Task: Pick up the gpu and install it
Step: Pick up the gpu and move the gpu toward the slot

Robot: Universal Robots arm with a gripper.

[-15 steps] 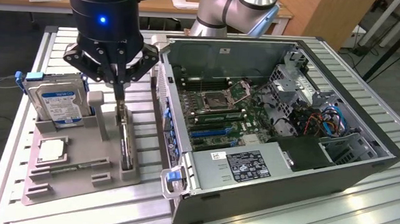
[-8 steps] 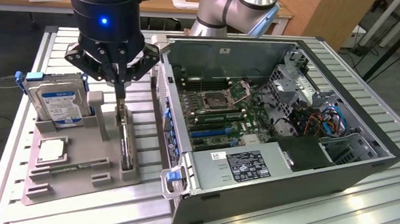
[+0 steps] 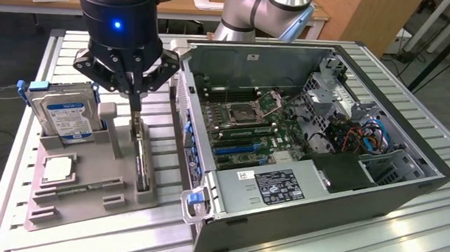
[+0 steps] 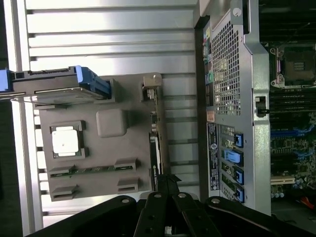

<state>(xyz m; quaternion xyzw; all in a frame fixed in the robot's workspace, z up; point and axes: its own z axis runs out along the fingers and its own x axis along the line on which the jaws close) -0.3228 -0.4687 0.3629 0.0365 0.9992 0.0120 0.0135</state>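
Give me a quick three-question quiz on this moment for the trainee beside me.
1. True or false: the thin dark green-brown circuit-board gpu with its silvery bracket is already seated in the open dark grey metal computer case.
2. The boxy silver hard drive with the blue-white label is: A) standing upright in the grey plastic holder tray B) lying flat beside it C) mounted in the case.
3. What are the arm's black fingers shut on?
Key: 1 false, it stands on edge in the tray. 2 A. 3 nothing.
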